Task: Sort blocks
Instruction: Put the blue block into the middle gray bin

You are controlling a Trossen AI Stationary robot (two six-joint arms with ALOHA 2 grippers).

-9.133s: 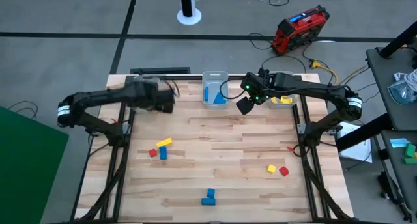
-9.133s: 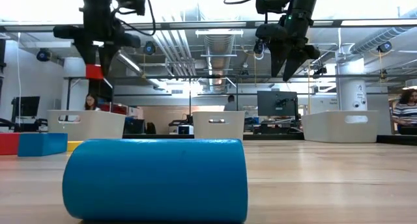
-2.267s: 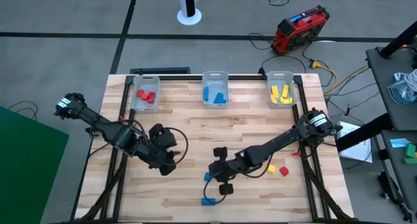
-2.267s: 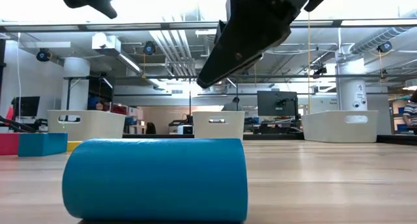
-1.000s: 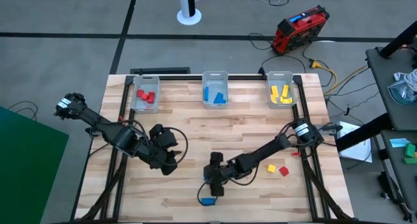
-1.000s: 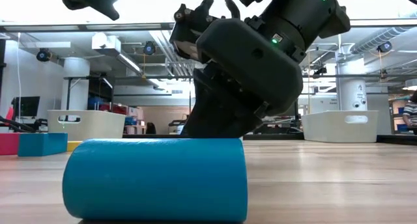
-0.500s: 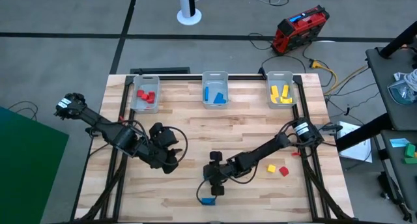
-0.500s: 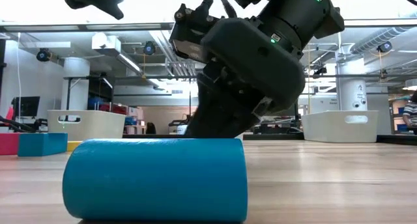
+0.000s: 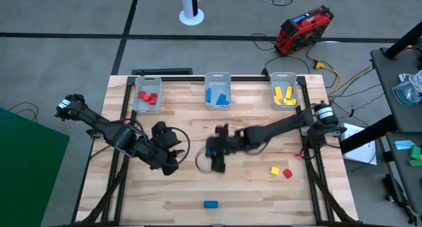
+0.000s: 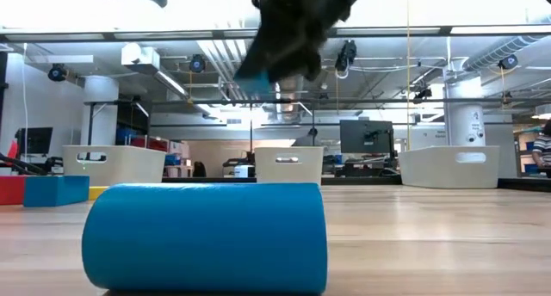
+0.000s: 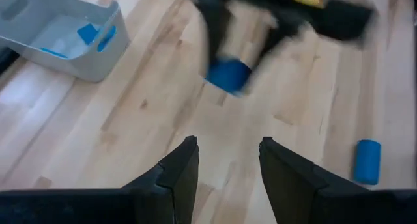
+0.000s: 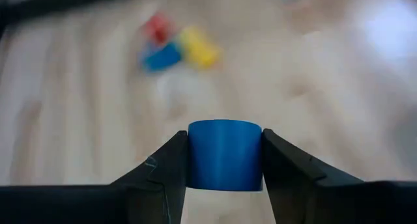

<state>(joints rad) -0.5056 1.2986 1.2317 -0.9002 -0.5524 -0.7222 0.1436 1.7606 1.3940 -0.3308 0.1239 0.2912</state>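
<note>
My right gripper (image 9: 215,161) hangs above the middle of the table, shut on a small blue block (image 12: 225,146); the left wrist view shows that block as well (image 11: 228,75). My left gripper (image 9: 169,161) hovers open over the table's left half, with nothing between its fingers (image 11: 225,165). A blue round block (image 9: 210,204) lies on its side near the front edge. A red, blue and yellow group (image 12: 172,45) lies on the wood; the left arm hides it in the high view. A yellow block (image 9: 274,170) and a red block (image 9: 287,173) lie at the right. My right gripper pinches the blue block between its two fingers, one on each of two opposite sides (image 12: 193,160). The block is lifted clear of the table.
Three light grey bins stand along the far edge: one with red blocks (image 9: 148,95), one with blue (image 9: 217,92), one with yellow (image 9: 284,93). Bare wood lies between the bins and the grippers.
My right gripper, which was low over the table by the front blue blocks, has risen and swung toward the far edge with one blue block between its fingers. That block is lifted clear; the other blue block stays near the front edge.
</note>
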